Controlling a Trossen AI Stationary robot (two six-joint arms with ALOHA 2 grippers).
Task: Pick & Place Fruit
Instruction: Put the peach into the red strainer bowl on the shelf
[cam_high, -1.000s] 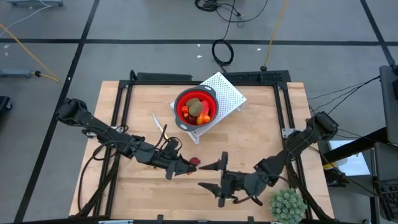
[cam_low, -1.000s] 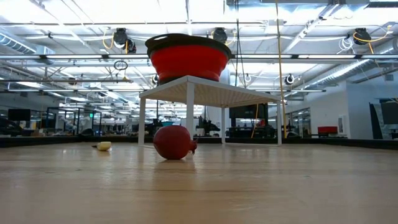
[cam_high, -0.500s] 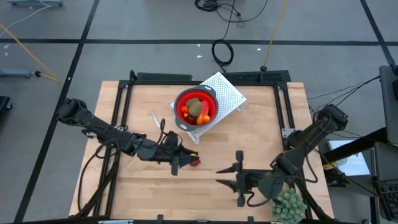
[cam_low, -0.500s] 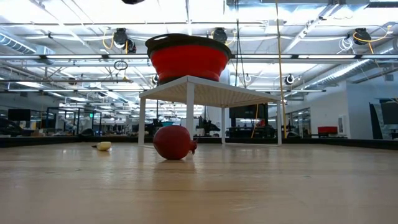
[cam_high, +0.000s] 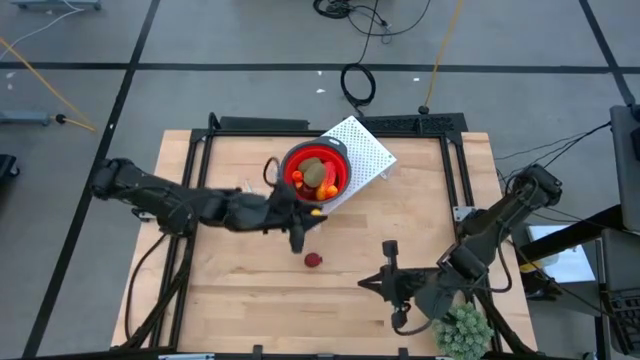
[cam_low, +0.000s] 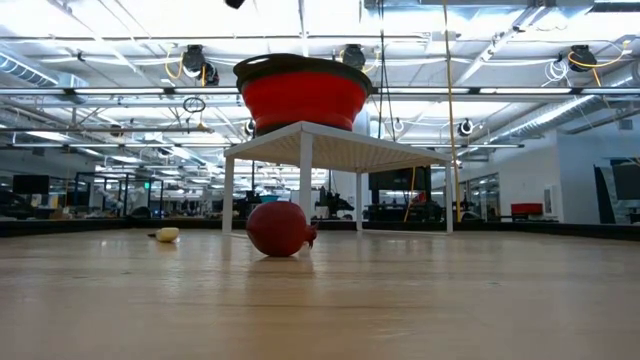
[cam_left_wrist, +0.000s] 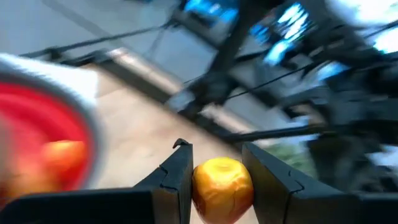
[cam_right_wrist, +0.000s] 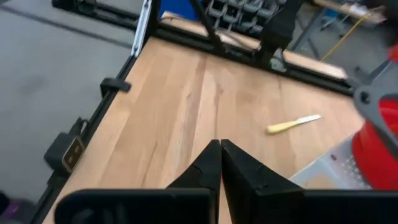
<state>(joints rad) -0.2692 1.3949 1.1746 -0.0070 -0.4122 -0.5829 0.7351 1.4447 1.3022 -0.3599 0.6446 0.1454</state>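
The left gripper (cam_left_wrist: 216, 186) is clamped on a small orange-yellow fruit (cam_left_wrist: 222, 189), one dark finger pressed against each side of it; from above, this gripper (cam_high: 297, 228) hangs just beside the near rim of the red bowl (cam_high: 342, 182), with the arm reaching in from the table's left edge. The right gripper (cam_right_wrist: 220, 163) has its two fingers pressed together with nothing between them, and from above it (cam_high: 385, 284) sits low near the front right of the table, just beside the spiky green plant ball (cam_high: 463, 331), well apart from the bowl. Between the two grippers, a dark red ball (cam_high: 313, 261) lies alone on the bare wooden table (cam_high: 220, 300); in the low view this same ball (cam_low: 279, 228) rests on the boards in front of the white stand (cam_low: 340, 150). Farther back, the red bowl (cam_low: 300, 92) sits on top of that stand, which from above shows as a white perforated platform (cam_high: 368, 150). Inside the bowl lie an olive-brown oval (cam_high: 315, 172) and several orange pieces (cam_high: 330, 186) crowded around it. A cream-handled knife (cam_right_wrist: 292, 125) lies flat on the wood at the far left part of the table, apart from the bowl, its handle tip showing small in the low view (cam_low: 167, 235).
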